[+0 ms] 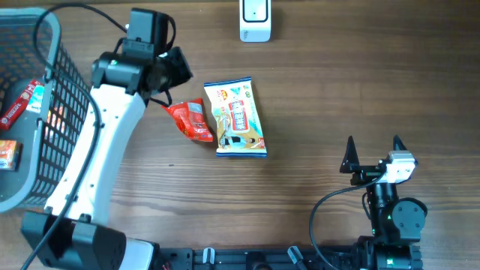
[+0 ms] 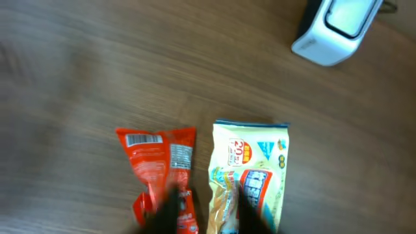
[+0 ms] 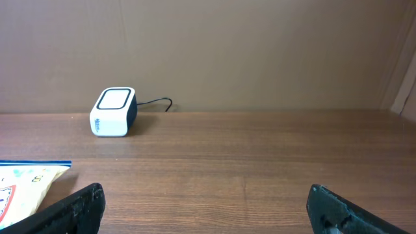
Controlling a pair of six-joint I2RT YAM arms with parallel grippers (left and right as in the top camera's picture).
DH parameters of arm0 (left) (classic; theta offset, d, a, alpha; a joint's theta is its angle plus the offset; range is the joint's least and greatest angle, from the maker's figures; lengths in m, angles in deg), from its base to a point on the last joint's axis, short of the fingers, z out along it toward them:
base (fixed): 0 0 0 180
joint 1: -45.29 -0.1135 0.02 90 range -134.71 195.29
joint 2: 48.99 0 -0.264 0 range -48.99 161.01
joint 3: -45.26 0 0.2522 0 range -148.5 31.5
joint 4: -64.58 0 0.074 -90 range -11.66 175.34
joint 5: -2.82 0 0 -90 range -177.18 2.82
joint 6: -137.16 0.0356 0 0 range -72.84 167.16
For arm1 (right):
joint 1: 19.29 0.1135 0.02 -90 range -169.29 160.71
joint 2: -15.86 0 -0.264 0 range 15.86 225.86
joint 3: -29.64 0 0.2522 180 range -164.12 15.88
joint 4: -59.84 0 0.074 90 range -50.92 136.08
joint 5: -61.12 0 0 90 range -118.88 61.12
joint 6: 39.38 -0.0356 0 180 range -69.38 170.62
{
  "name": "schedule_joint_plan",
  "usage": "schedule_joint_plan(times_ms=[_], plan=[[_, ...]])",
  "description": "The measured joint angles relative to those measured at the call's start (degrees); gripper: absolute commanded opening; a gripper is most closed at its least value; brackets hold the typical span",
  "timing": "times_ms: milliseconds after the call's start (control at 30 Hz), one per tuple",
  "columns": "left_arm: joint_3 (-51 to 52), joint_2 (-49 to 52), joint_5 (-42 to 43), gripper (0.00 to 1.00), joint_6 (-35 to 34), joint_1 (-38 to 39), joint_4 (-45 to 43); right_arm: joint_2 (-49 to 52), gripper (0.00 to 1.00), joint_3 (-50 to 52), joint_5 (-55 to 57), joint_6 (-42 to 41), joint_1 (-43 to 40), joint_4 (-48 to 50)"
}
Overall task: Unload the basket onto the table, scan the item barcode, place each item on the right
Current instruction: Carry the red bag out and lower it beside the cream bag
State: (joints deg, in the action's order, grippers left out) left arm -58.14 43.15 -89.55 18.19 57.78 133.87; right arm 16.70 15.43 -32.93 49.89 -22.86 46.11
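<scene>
Lying flat on the table [image 1: 337,82], the red packet [image 2: 158,159] sits just left of the yellow snack bag [image 1: 238,118], its long axis slightly slanted and its barcode end pointing toward the scanner [image 1: 255,21] side. The left gripper [image 1: 174,71] hangs over it, its jaws nearly closed. The right gripper [image 3: 208,214] is spread wide and empty.

The overhead camera is looking straight down on the wooden table [image 1: 337,90] from well above, taking in the wire basket [image 1: 45,112] at the left and the white scanner [image 1: 255,21] at the far edge. The left wrist camera is hanging close over the table, pointing steeply down and toward the far edge, its picture blurred, framing the red packet [image 2: 156,162] and the yellow snack bag [image 2: 253,175], which the overhead view is also showing. The right wrist camera is sitting low near the front edge, facing level across the table toward the brown wall [image 3: 260,52], sharing the scanner and one corner of the snack bag with both other views.
</scene>
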Motion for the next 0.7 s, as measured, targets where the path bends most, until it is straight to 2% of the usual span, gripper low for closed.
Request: schedule_joint_plan(times_ms=[267, 533, 700], plan=[[4.79, 6.80, -1.38, 0.04, -2.97, 0.00, -0.17, 0.00, 1.00, 0.00, 0.00, 0.00, 0.00, 0.00], [10.32, 19.69, 3.17, 0.04, -3.80, 0.00, -1.55, 0.00, 1.00, 0.00, 0.00, 0.00, 0.00, 0.00], [10.32, 21.33, 4.15, 0.04, -3.96, 0.00, -1.73, 0.00, 1.00, 0.00, 0.00, 0.00, 0.00, 0.00]])
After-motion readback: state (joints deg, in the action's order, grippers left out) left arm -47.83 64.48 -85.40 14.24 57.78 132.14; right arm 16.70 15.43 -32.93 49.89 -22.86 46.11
